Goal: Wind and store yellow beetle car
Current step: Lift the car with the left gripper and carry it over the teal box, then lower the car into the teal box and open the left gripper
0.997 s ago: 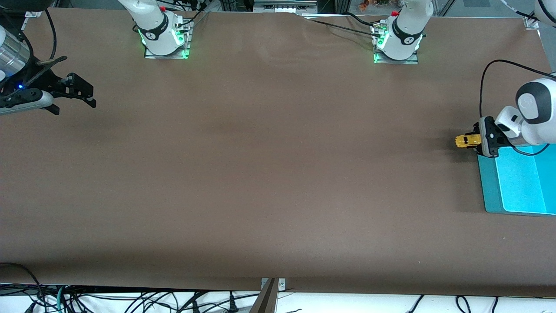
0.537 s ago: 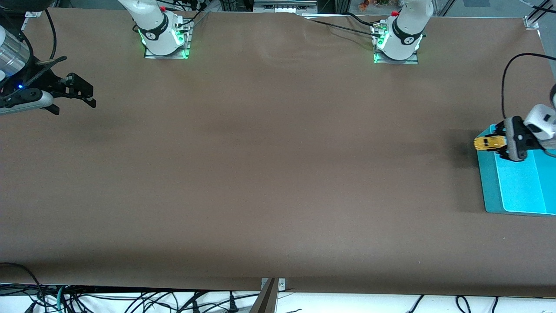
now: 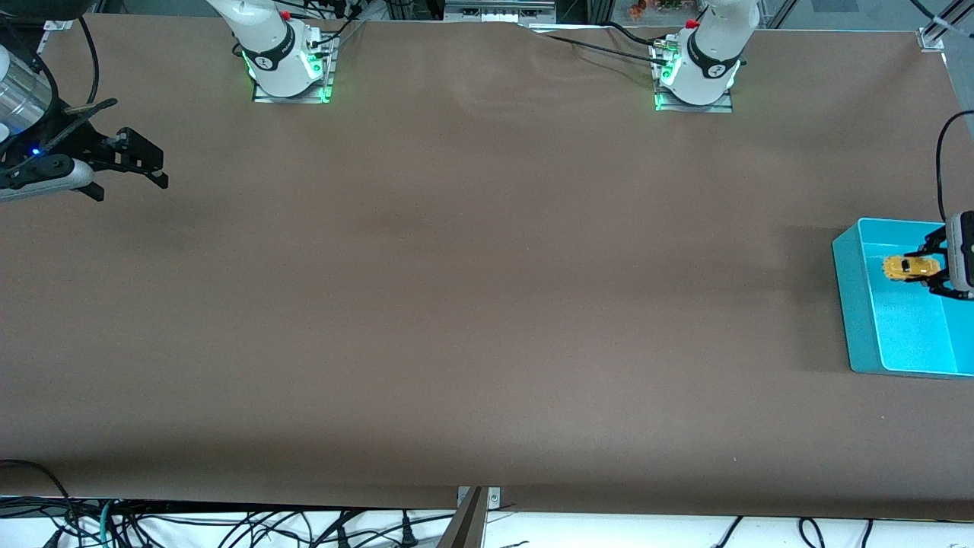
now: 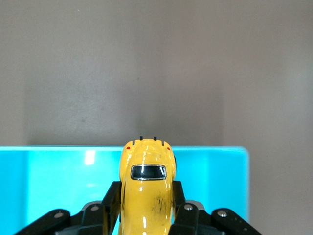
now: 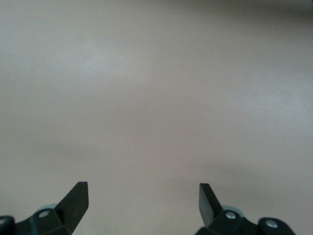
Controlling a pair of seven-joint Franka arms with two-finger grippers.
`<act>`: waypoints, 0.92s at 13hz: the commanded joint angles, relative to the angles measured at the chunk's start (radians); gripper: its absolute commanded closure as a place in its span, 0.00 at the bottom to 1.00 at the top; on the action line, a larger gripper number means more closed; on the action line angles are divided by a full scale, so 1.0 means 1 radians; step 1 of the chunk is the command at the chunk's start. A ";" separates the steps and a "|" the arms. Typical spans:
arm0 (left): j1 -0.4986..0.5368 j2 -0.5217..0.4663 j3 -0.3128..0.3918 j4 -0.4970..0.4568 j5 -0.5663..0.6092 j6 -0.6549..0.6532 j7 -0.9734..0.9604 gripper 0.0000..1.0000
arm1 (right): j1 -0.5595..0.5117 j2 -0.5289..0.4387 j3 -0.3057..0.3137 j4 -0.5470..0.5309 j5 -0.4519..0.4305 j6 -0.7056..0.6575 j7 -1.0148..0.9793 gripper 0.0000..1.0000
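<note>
We have the yellow beetle car (image 3: 910,267) clenched in the left gripper (image 3: 934,268), jaws pinching its flanks; the left wrist view confirms it, car (image 4: 147,191) tail-out between the fingers (image 4: 111,208). The car is up in the air over the teal bin (image 3: 856,304) at the left arm's end of the counter (image 3: 487,304), over the part of the bin nearest the robot bases and just inside the wall that faces the middle of the counter. We judge the store step is nearly done: only lowering and release remain. We can't tell from here whether the spring is wound.

The right gripper (image 3: 137,164) waits over the counter at the right arm's end, jaws spread and holding nothing; the right wrist view shows only bare counter between the fingers (image 5: 76,198).

Risks from here:
- Car sits close to the bin wall (image 4: 122,149) in the left wrist view. If we release this close to the rim, it may clip the wall, bounce out or land hung on the edge.
- If the spring is wound, the wheels may spin on touchdown, so the car may run into a wall, flip or climb out.
- Dropping from height could make it tumble, since it is small and light and the bin floor looks slick.
- Grip is on the front half only, so the tail could tip during the descent.
- Part of the bin and the gripper run off the front view's edge, so clearance to those walls is unchecked.

We'd go farther into the bin, get low, then let go.
</note>
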 commanded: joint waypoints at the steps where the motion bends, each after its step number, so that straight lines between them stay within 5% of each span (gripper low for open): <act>1: 0.029 0.161 -0.005 0.180 0.012 -0.025 0.121 0.98 | -0.005 0.001 0.001 0.017 0.000 -0.023 -0.003 0.00; 12: 0.019 0.258 -0.004 0.176 0.091 0.099 0.058 0.94 | -0.005 0.001 0.001 0.017 -0.001 -0.023 -0.002 0.00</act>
